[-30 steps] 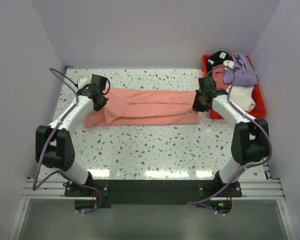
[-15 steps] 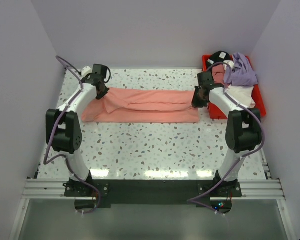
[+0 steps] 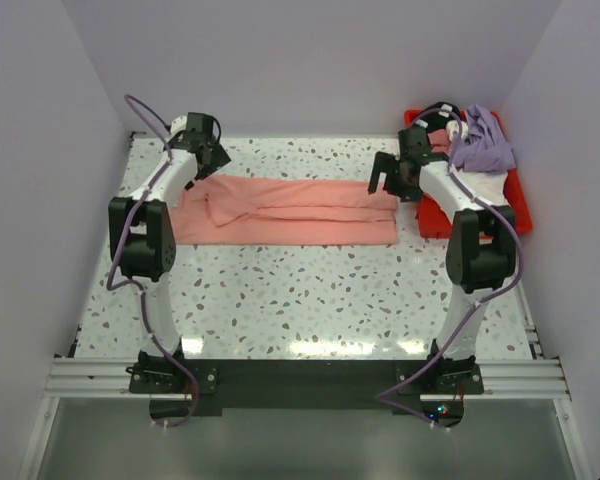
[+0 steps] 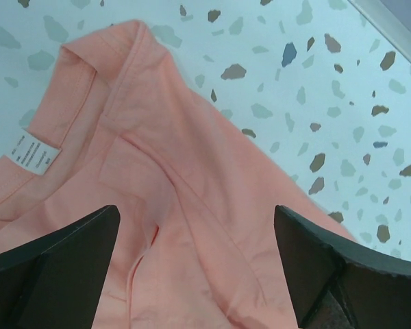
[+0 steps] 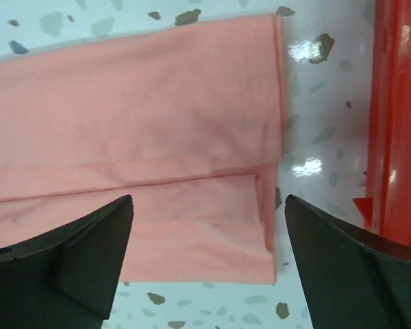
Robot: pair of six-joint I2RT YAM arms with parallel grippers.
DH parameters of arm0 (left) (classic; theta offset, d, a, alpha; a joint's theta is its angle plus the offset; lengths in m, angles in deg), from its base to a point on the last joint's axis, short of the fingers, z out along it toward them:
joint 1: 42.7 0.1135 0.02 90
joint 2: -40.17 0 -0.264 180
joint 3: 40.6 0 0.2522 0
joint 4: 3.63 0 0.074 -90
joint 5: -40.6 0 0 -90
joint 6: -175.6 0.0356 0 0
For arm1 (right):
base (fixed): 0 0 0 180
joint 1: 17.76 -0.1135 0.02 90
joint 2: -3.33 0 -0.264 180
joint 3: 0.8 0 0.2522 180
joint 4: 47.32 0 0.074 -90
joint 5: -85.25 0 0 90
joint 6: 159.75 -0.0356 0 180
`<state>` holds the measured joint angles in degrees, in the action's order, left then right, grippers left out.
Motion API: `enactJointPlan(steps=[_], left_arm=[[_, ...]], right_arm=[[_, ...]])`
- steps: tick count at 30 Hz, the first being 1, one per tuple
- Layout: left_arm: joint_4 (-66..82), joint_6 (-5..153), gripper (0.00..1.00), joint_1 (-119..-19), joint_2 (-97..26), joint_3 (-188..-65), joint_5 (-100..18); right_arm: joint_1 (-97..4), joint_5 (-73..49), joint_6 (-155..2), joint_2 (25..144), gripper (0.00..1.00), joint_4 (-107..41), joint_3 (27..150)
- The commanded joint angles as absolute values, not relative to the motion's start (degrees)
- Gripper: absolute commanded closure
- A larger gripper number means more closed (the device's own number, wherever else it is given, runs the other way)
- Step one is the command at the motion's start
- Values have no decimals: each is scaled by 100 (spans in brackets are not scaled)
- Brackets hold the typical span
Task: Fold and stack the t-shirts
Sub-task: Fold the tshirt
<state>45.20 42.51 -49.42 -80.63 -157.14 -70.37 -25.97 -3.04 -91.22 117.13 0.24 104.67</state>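
I am hovering my left end effector (image 3: 211, 160) over the far-left corner of the pink t-shirt (image 3: 290, 212), which is lying folded lengthwise on the desk (image 3: 310, 290). My right end effector (image 3: 383, 182) is hanging above its right end (just beside the red bin (image 3: 428, 224) of clothes (image 3: 480, 148)).

Left arm (image 3: 170, 185) extended far forward, elbow raised. Left gripper (image 3: 212, 158) pointed down, jaws spread wide. Right arm (image 3: 450, 192) likewise extended far forward, wrist turned inward. Right gripper (image 3: 385, 182) pointed down, jaws spread wide. Neither gripper held anything.
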Motion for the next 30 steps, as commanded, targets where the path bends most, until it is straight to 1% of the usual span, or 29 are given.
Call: enactJointPlan(steps=[1,6,9,11,12,14,15,17,18,21,24,30], left_arm=[[4274,4447,0,-4911,-7428,-15212,-6769],[3730,4271,0,-4911,-6593,-13465,-6303],[3527,4227,0,-4920,-6425,-13005,-6012],[3465,4209,3,-4929,-6460,-12925,-5942],[3474,4209,10,-4920,-6486,-12925,-5942],[3456,4227,15,-4937,-6548,-12933,-5889],[3456,4227,23,-4929,-6565,-12916,-5837],[3421,4209,30,-4929,-6627,-12881,-5819],[3404,4227,37,-4929,-6636,-12854,-5801],[3368,4218,46,-4929,-6750,-12863,-5757],[3368,4218,52,-4929,-6882,-12915,-5678],[3439,4200,57,-4929,-6978,-12898,-5801]], right_arm=[[-2689,-1063,-8716,11030,1,-252,10193],[-3058,-1362,-8619,10695,1,-543,9453],[-3261,-1380,-8653,10713,1,-631,9260],[-3314,-1442,-8654,10783,1,-631,9233],[-3340,-1451,-8662,10809,1,-622,9224],[-3375,-1433,-8662,10844,1,-622,9189],[-3384,-1424,-8680,10871,1,-622,9180],[-3376,-1398,-8689,10888,1,-622,9136],[-3384,-1389,-8689,10888,1,-614,9119],[-3384,-1302,-8689,10897,1,-561,9084],[-3384,-1196,-8663,10897,1,-499,9075],[-3375,-1178,-8654,10888,1,-499,9066]])
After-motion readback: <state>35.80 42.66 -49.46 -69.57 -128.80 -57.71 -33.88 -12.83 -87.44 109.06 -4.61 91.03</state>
